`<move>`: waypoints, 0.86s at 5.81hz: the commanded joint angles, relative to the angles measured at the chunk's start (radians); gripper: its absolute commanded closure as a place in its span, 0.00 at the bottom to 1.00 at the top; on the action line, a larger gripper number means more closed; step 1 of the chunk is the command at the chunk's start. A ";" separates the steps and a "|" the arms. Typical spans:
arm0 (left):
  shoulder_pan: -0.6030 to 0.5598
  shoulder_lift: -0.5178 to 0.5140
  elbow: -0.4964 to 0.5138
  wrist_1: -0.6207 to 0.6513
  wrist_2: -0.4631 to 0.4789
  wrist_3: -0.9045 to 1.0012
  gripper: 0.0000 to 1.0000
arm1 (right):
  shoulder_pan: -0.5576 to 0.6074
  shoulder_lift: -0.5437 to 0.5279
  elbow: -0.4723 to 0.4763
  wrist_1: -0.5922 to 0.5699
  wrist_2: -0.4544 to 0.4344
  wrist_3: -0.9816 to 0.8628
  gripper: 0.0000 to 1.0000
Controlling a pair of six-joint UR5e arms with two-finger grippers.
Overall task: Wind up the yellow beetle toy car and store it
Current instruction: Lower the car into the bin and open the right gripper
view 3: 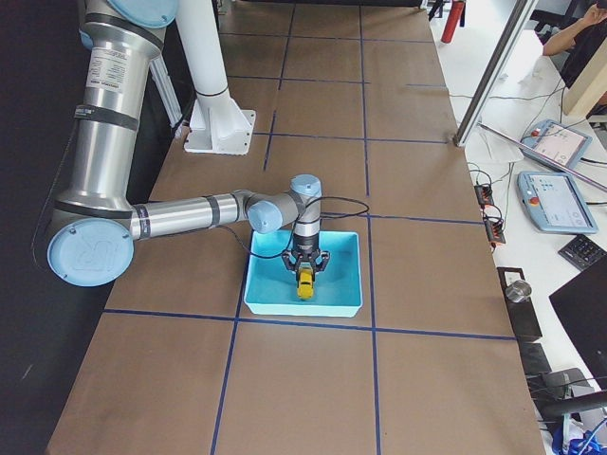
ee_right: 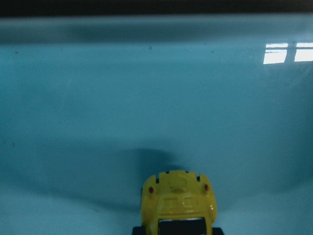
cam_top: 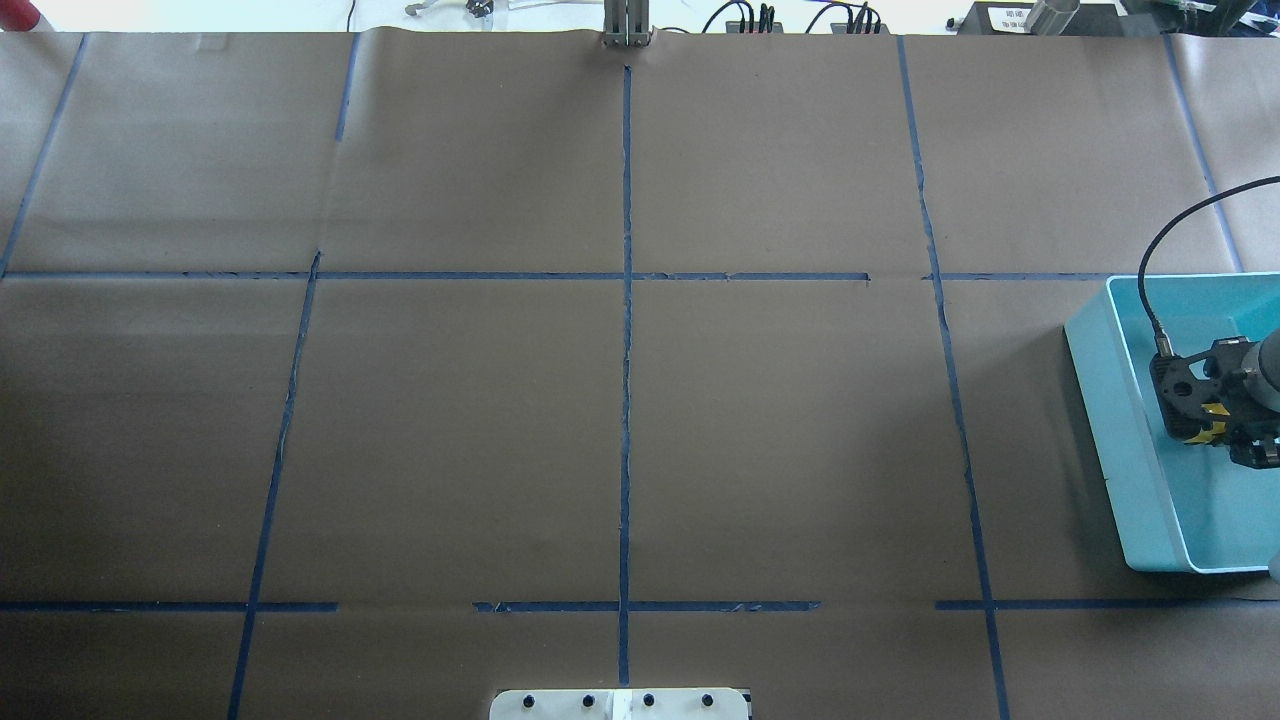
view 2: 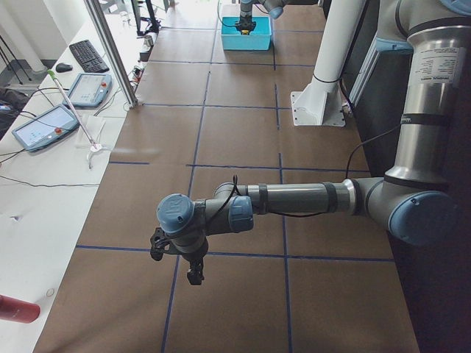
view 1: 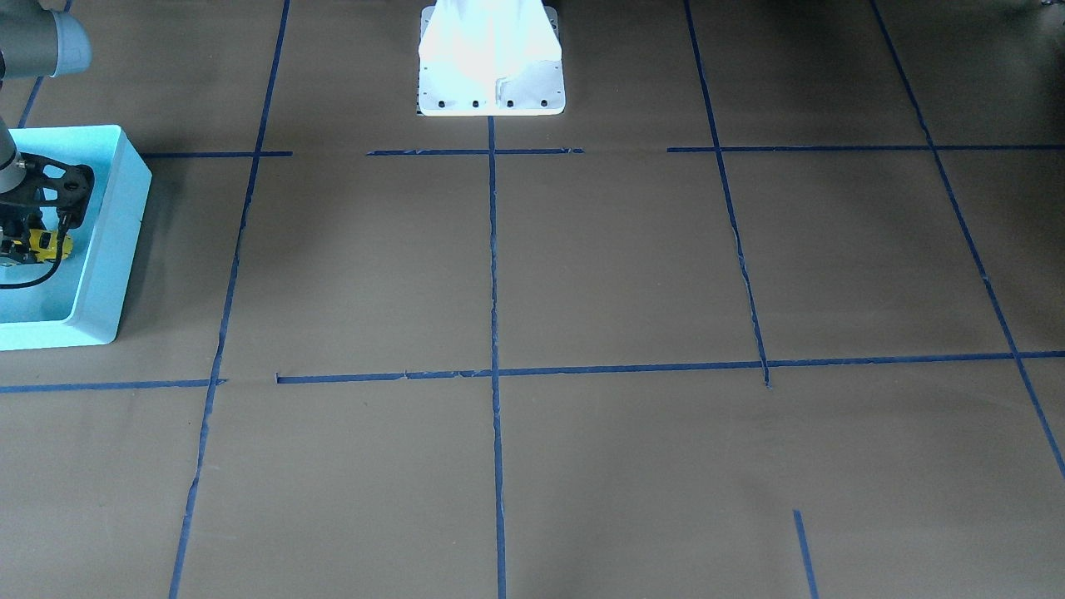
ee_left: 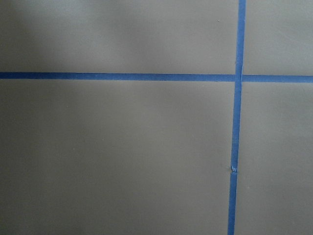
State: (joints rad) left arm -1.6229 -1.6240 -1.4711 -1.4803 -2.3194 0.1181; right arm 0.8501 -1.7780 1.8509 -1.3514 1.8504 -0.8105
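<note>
The yellow beetle toy car [view 3: 305, 283] is inside the walls of the turquoise bin [view 3: 285, 307], near the middle of its floor as the exterior right view shows it. It sits directly under the right gripper [view 3: 305, 277], whose two black fingers come down on either side of it and are opening to release it. In the right wrist view the car [ee_right: 178, 203] fills the bottom centre of the frame. Its rounded end with two small red lights points away from the camera, and a dark window sits at the frame's lower edge. A soft shadow lies on the bin floor [ee_right: 146, 88] just ahead of it. From overhead only a sliver of yellow [cam_top: 1211, 427] shows beneath the gripper [cam_top: 1222, 432], around the middle of the bin's floor. A black cable [cam_top: 1160, 250] arcs up from the gripper over the bin's far rim.

The bin stands at the robot's right end of the table [cam_top: 780, 420], which is covered in brown paper marked into squares with blue tape [ee_left: 237, 77].

The left gripper [view 2: 193, 277] hangs well apart at the opposite end, pointing down above the paper near a tape line. Its fingers are parted.
</note>
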 commanded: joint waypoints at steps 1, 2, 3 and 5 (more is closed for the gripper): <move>0.000 0.000 0.000 0.000 0.000 0.000 0.00 | 0.000 0.009 0.007 0.000 0.012 0.019 0.05; 0.000 0.000 0.000 0.000 0.000 0.000 0.00 | 0.001 0.009 0.019 0.000 0.053 0.017 0.00; 0.000 0.000 0.000 0.000 0.000 0.000 0.00 | 0.042 0.005 0.077 -0.009 0.108 0.013 0.00; 0.000 0.000 0.000 0.000 0.000 0.000 0.00 | 0.294 -0.012 0.119 -0.092 0.273 -0.027 0.00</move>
State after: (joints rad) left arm -1.6229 -1.6245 -1.4711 -1.4803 -2.3194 0.1181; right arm 1.0275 -1.7867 1.9555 -1.4048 2.0400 -0.8140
